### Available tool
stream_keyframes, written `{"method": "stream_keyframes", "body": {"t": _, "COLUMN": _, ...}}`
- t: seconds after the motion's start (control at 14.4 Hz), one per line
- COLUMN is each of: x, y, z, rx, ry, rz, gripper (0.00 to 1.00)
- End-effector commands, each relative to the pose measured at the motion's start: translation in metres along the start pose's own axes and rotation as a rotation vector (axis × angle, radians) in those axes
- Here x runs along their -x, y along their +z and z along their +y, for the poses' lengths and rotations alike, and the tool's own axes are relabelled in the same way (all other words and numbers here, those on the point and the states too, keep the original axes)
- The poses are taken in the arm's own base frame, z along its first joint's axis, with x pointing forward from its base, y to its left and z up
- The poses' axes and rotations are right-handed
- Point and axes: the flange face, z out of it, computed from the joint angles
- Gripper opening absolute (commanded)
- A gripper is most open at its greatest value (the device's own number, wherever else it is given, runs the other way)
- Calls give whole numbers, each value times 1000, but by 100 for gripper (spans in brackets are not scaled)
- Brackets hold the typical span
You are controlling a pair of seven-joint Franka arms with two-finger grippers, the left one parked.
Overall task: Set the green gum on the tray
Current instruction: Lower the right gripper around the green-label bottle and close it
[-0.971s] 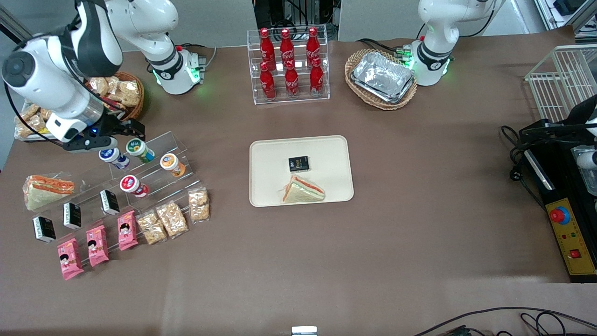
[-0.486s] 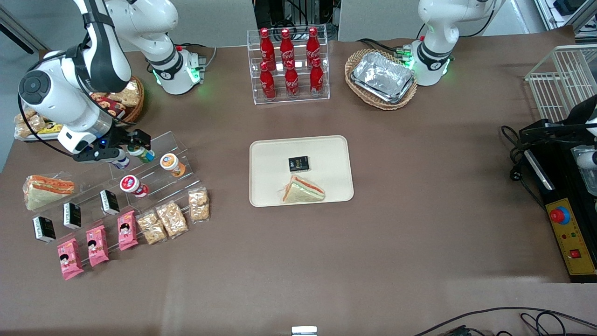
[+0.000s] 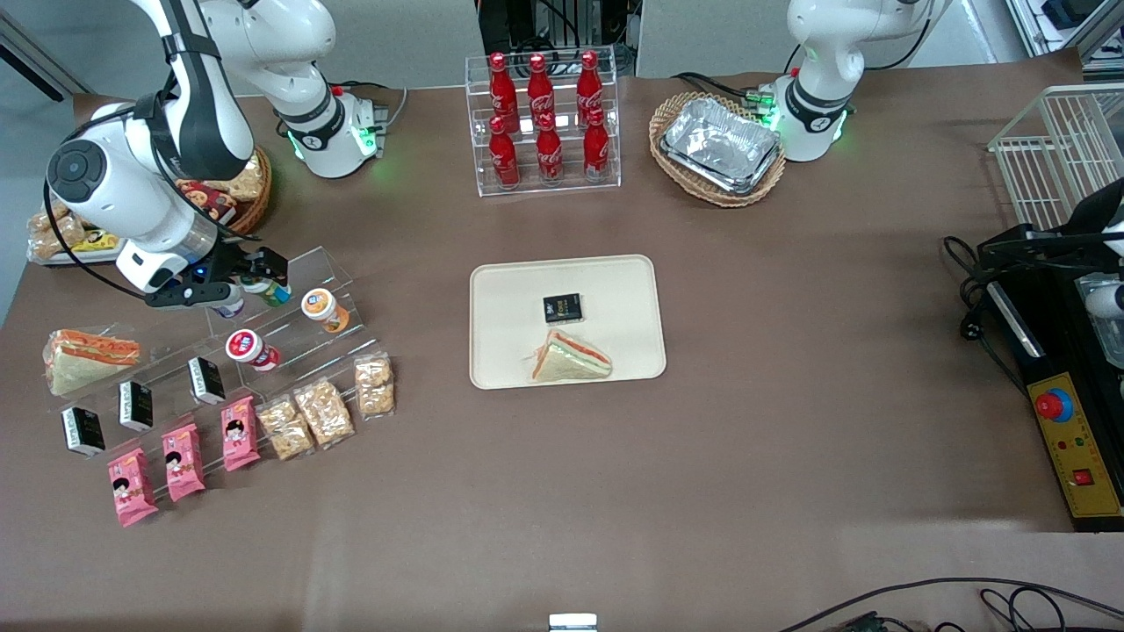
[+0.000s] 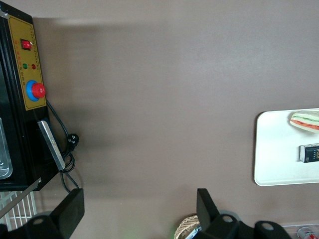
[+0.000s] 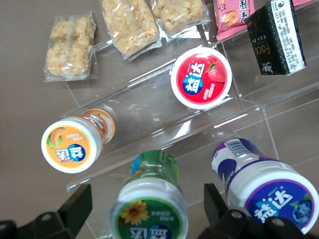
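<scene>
Since a second ago the right arm has dropped a little, so the gripper (image 3: 250, 279) now sits lower over the green gum (image 3: 266, 290), where before it hung a little higher above it. Its fingers (image 5: 75, 206) are spread wide, one on each side of the bottle, and I can't tell if they're touching it. From the wrist camera, the green gum (image 5: 149, 201) stands between them on the clear stepped rack (image 5: 164, 130), with the blue-lidded bottle (image 5: 266, 186) just beside it, the orange-lidded bottle (image 5: 75, 142) near, and a red-lidded one (image 5: 201, 78) a step lower. The tray (image 3: 615, 281) is well apart, mid-table toward the parked arm, carrying a sandwich (image 3: 569, 358) and a small black box (image 3: 562, 308).
</scene>
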Motion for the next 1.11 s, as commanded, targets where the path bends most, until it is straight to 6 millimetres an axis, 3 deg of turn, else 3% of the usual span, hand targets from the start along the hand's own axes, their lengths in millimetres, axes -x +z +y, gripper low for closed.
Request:
{"method": "stream_keyframes", "body": {"t": 0.0, "x": 4, "y": 2, "z": 0, "rx": 12, "ry": 8, "rz": 10, "gripper": 100}}
{"method": "stream_keyframes", "body": {"t": 0.28, "x": 5, "y": 3, "z": 0, "rx": 11, "ry": 6, "rz": 1, "gripper": 99}}
{"method": "stream_keyframes", "body": {"t": 0.55, "x": 8, "y": 4, "z": -2, "rx": 11, "ry": 2, "rz": -9, "gripper": 92}}
{"method": "stream_keyframes", "body": {"t": 0.83, "x": 8, "y": 4, "z": -2, "rx": 11, "ry": 1, "rz": -9, "gripper": 72}}
{"method": "stream_keyframes", "body": {"t": 1.04, "x": 8, "y": 4, "z": -3, "rx": 11, "ry": 0, "rz": -7, "gripper": 51}}
